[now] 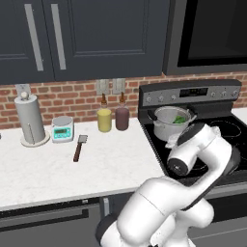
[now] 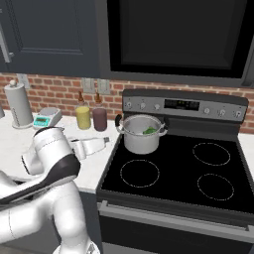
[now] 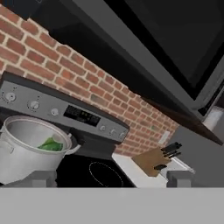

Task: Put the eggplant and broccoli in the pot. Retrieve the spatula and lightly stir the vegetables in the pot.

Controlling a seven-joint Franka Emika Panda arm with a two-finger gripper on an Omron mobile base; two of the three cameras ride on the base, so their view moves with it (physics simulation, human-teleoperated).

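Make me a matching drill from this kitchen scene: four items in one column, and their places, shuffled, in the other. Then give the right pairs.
Items
1. pot
2. spatula
3. broccoli
4. paper towel roll

Places
A. lying flat on the white counter, in front of the small scale
B. inside the pot
C. standing upright at the far left of the counter, by the brick wall
D. on the stove's back left burner

Pairs: 1-D, 2-A, 3-B, 4-C

Broccoli (image 1: 180, 118) in pot (image 1: 170, 127) on stove (image 2: 208, 198); spatula (image 1: 79, 147) on counter (image 1: 58, 169) left of it.
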